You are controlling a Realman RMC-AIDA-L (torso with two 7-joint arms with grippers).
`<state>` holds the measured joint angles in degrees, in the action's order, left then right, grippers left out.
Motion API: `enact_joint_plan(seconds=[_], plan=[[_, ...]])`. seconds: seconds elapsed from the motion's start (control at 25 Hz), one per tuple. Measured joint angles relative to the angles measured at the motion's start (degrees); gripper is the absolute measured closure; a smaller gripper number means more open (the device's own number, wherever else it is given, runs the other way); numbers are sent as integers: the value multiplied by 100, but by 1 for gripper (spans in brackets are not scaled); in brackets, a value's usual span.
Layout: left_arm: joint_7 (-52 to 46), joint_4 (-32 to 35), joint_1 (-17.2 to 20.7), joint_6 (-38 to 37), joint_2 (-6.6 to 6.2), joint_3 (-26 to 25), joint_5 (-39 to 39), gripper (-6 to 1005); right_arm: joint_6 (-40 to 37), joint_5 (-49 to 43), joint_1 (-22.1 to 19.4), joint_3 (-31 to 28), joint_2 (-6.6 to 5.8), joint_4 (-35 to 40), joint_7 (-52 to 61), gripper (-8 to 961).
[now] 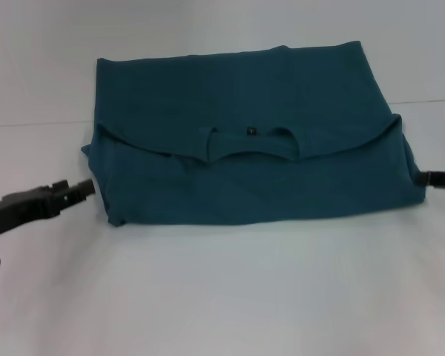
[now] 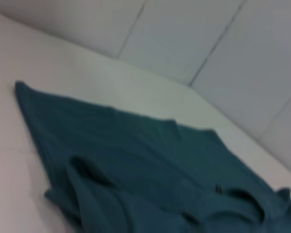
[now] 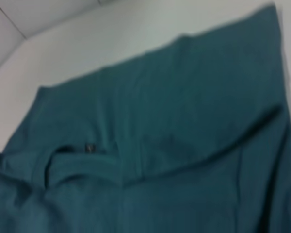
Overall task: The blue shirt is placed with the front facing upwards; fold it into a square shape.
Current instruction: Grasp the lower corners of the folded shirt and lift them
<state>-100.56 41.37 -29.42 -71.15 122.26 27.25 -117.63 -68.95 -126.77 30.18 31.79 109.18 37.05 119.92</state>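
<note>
Blue shirt (image 1: 245,148) folded on white table (image 1: 222,297), centre, neckline w/ dark label (image 1: 251,132) showing. Left gripper (image 1: 85,189) near its left edge, right gripper (image 1: 430,179) at right edge; finger state can't tell for either

Blue shirt (image 1: 252,148) plain dark teal; neck label (image 1: 251,132) seemingly black; table (image 1: 222,297) white.

Soft, even, bluish-cool light everywhere, no glare.

Only faint shadow along the near edge of the folded dark teal-blue cotton T-shirt (image 1: 252,148) on the pale white table (image 1: 222,297). Head view reasonably sharp, a bit hazy. Both wrist views blurred, fabric folds smeared, small dark neck label (image 3: 89,146) barely readable.
</note>
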Motion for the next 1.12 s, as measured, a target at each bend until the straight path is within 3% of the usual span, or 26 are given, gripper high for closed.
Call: enact_joint_plan(seconds=[0.32, 1.12], plan=[[85, 43, 73, -6, 49, 62, -179, 367, -92, -301, 21, 0, -24, 10, 320, 393], [70, 14, 18, 27, 87, 70, -136, 366, 1280, -697, 382, 303, 428, -74, 177, 391]])
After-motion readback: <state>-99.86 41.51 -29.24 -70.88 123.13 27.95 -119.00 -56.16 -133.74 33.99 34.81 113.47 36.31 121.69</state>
